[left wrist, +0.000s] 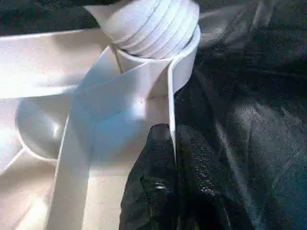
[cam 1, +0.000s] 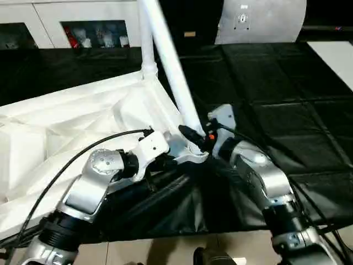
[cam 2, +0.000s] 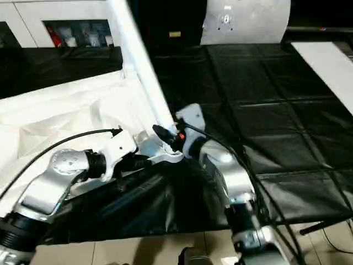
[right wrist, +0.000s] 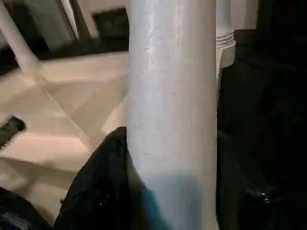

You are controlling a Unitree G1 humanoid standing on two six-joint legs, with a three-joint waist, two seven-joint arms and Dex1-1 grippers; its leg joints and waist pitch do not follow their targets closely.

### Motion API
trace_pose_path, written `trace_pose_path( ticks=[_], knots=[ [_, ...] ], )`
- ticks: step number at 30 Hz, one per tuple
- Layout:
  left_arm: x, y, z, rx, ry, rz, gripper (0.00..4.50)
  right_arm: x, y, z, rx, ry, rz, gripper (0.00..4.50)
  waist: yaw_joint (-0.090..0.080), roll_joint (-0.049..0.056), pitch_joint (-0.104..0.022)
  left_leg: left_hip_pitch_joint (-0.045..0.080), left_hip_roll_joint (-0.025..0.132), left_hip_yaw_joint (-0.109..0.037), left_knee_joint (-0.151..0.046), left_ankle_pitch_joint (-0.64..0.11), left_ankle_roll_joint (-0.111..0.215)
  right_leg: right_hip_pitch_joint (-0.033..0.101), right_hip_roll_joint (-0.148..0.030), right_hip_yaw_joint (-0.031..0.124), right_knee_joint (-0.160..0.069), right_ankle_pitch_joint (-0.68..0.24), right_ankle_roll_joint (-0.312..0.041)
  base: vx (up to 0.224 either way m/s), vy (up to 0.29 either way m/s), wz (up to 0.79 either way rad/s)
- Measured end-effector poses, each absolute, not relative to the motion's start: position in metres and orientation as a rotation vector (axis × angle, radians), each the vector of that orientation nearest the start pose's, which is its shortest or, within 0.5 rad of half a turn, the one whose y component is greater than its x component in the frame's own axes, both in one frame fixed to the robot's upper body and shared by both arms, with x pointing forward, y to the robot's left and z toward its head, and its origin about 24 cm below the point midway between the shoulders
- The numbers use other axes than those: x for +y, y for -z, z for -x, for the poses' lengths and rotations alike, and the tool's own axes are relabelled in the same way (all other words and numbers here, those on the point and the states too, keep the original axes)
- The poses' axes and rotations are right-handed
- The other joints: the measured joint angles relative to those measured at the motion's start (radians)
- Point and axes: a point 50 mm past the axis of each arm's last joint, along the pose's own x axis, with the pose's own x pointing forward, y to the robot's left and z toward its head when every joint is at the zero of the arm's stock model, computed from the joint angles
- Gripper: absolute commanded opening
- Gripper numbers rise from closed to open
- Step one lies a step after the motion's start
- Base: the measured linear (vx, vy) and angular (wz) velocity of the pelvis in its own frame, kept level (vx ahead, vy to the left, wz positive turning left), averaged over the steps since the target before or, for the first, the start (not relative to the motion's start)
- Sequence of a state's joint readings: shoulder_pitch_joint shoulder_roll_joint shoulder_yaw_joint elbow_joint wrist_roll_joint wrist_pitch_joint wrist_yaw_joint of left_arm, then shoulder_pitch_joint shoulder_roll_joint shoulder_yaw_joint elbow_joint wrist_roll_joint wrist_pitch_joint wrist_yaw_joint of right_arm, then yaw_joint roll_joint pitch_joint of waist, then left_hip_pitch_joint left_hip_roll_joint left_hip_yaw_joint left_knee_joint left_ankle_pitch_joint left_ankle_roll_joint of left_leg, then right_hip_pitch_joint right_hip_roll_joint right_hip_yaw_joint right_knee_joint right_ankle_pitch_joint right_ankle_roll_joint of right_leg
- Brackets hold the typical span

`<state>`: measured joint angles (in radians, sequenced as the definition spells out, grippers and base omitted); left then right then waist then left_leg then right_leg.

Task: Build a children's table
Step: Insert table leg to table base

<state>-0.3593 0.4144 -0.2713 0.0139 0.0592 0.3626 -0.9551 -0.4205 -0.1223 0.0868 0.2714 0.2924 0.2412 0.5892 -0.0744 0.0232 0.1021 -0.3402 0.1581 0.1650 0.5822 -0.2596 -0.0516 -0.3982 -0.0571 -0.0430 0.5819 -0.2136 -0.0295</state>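
The children's table lies upside down on a black cloth [cam 1: 287, 110] that covers the work surface, its white table top [cam 1: 66, 127] spread across the robot's left half of the scene with the ribbed underside facing up. At the corner nearest the robot, a long white leg [cam 1: 172, 72] rises at a slant from its corner socket [left wrist: 158, 62], leaning away toward the far side; its ribbed collar sits inside the socket's round wall, as the left wrist view shows. A second leg [cam 1: 146, 38] stands upright in the far corner, just behind the slanted one. The right gripper [cam 1: 194, 134] grasps the slanted leg low down, near the socket, with its black fingers [right wrist: 103, 182] on either side of the round shaft, the jaws standing about half apart around it. The left gripper [left wrist: 173, 148] is at the same corner from the other side, its jaws clenched on the thin upright edge wall of the table top just beside the socket; a black finger [left wrist: 156, 172] presses each face of that wall. The two silver forearms converge on this corner from the near edge. Beyond the cloth stand white cabinets [cam 1: 83, 16] with a dark opening, and a grey panel [cam 1: 259, 19] leans at the far side.
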Motion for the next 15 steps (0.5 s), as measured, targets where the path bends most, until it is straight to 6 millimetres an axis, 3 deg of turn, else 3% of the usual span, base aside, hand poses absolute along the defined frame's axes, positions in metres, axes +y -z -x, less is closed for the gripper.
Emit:
trace_pose_path(
  ticks=[2,5,8,9,11,15],
  knots=[
    [0.126,-0.078,-0.284,0.297,1.141,-0.496,0.00,-0.102,-0.077,-0.312,0.080,-0.784,-0.198,1.91,0.005,0.000,0.000,-0.009,0.000,0.000,0.004,0.001,0.002,-0.010,0.000,0.000,0.007,0.000,0.000,0.000,0.000,0.00],
    [0.129,-0.078,-0.284,0.288,1.173,-0.475,0.00,-0.108,-0.077,-0.308,0.071,-0.802,-0.265,1.91,0.019,0.000,0.000,-0.011,0.000,0.000,0.010,0.001,0.005,-0.019,0.000,0.002,0.020,-0.003,-0.005,0.000,0.000,0.00],
    [0.130,-0.077,-0.287,0.293,1.182,-0.452,0.00,-0.111,-0.077,-0.303,0.063,-0.820,-0.305,1.91,0.028,0.001,0.001,-0.011,0.001,0.001,0.013,0.002,0.006,-0.021,0.000,0.003,0.026,-0.004,-0.007,0.000,0.000,0.00],
    [0.131,-0.078,-0.288,0.304,1.178,-0.431,0.44,-0.113,-0.079,-0.301,0.048,-0.824,-0.310,1.91,0.029,0.003,0.002,-0.011,0.002,0.001,0.016,0.002,0.006,-0.021,0.000,0.002,0.028,-0.004,-0.007,0.000,0.000,0.00],
    [0.136,-0.079,-0.290,0.324,1.172,-0.350,0.55,-0.117,-0.084,-0.299,0.023,-0.824,-0.311,1.91,0.028,0.007,0.004,-0.011,0.002,0.002,0.018,0.002,0.005,-0.021,0.000,0.003,0.030,-0.004,-0.007,0.000,0.000,0.00],
    [0.139,-0.100,-0.294,0.206,1.202,-0.240,0.77,-0.129,-0.085,-0.300,0.015,-0.778,-0.297,1.91,0.029,0.007,0.004,-0.011,0.004,0.002,0.020,0.004,0.004,-0.019,0.000,0.003,0.034,-0.004,-0.007,0.000,0.000,0.00]
  ],
)
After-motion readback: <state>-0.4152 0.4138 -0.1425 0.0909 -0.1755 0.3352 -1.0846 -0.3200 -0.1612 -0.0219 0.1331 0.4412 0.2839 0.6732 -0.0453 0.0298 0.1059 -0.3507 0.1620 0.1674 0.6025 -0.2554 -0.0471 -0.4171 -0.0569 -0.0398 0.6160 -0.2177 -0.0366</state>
